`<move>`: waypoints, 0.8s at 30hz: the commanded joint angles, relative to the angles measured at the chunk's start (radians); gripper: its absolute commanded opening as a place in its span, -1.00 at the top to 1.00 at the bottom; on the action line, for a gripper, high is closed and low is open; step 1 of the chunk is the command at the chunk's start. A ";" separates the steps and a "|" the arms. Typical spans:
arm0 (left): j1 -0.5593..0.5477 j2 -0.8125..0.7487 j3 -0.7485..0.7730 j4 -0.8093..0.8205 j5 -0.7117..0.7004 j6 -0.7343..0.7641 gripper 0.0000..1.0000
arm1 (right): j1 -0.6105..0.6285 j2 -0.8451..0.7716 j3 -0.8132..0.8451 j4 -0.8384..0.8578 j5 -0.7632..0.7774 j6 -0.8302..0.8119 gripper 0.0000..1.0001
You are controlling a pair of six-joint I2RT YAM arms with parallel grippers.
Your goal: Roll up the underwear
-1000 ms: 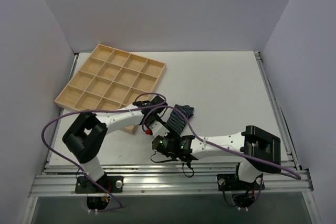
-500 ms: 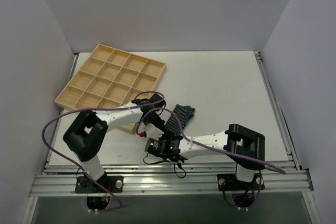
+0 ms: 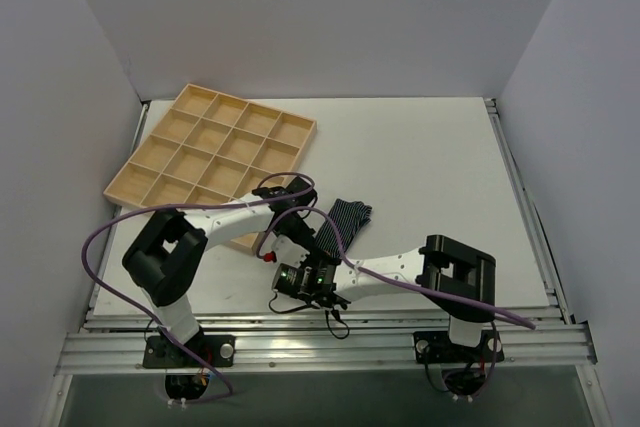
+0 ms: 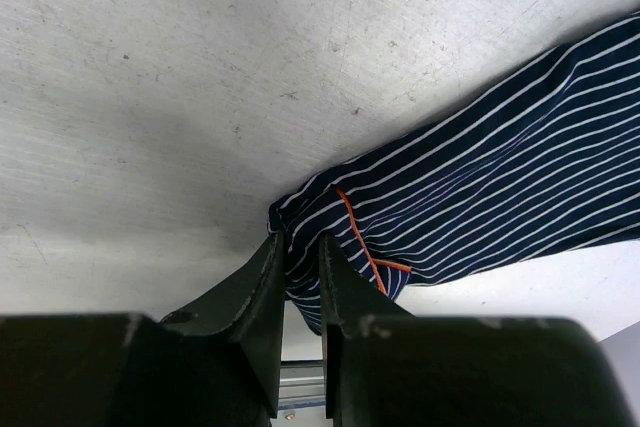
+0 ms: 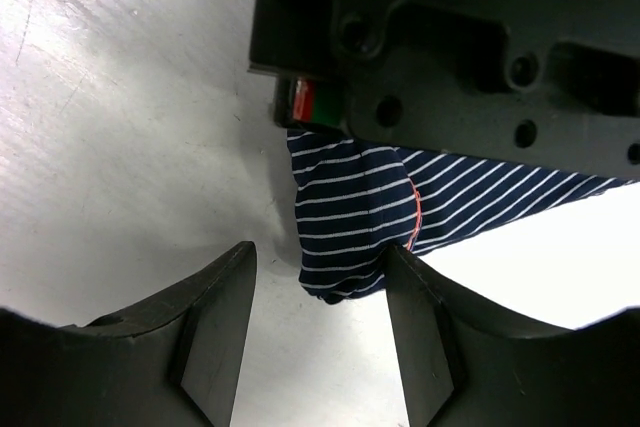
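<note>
Navy, white-striped cloth underwear (image 4: 480, 177) lies on the scuffed white table (image 4: 150, 97); the left gripper (image 4: 300, 244) pinches its end, the right gripper (image 5: 318, 252) spread wide just beside.

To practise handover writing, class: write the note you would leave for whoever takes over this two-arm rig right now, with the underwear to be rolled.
Left claw: pinched shut on one end of the striped underwear.
Right claw: open, fingers either side of that same end, not gripping.
Underwear: lies as a long strip on the white table, beside the wooden compartment tray, not in it.
Done: one end is gripped.
Left: no roll is visible yet; the strip needs rolling up.
</note>
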 commanded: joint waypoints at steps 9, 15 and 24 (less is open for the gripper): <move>-0.036 0.053 -0.007 -0.124 -0.049 -0.005 0.95 | -0.048 0.071 0.052 -0.053 0.058 -0.027 -0.02; -0.036 0.067 0.004 -0.134 -0.047 0.009 0.95 | -0.099 0.110 0.069 -0.068 0.023 -0.054 0.01; -0.023 0.054 0.010 -0.137 -0.033 0.021 0.95 | -0.232 0.154 0.078 -0.071 -0.225 -0.051 0.63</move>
